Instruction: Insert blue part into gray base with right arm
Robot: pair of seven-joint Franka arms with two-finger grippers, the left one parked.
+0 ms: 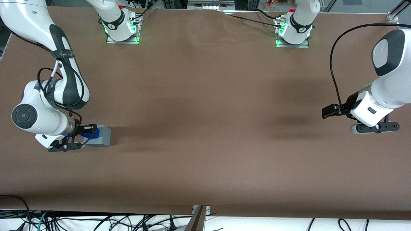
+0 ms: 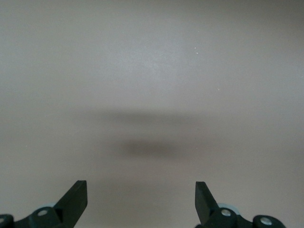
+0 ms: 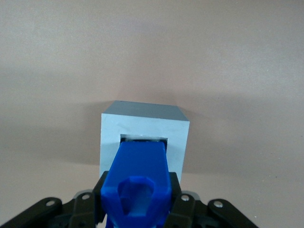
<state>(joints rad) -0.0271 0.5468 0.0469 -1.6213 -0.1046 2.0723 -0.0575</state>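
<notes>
The blue part (image 3: 140,178) sits with its leading end in the square recess of the gray base (image 3: 145,130), which stands on the brown counter (image 1: 205,134) toward the working arm's end. The gripper (image 1: 84,136) is clamped on the blue part, hiding its lower sides. Bare counter surrounds the base.

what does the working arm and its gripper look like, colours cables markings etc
The right arm has glossy white rounded shells with a black elbow section, a dark round joint cap, and thin black cables looping beside the elbow. A black strap with small white lettering wraps the link above. Its wrist is clear with a blue glow, and the gripper, over the gray base, is black with pale screw heads.
</notes>
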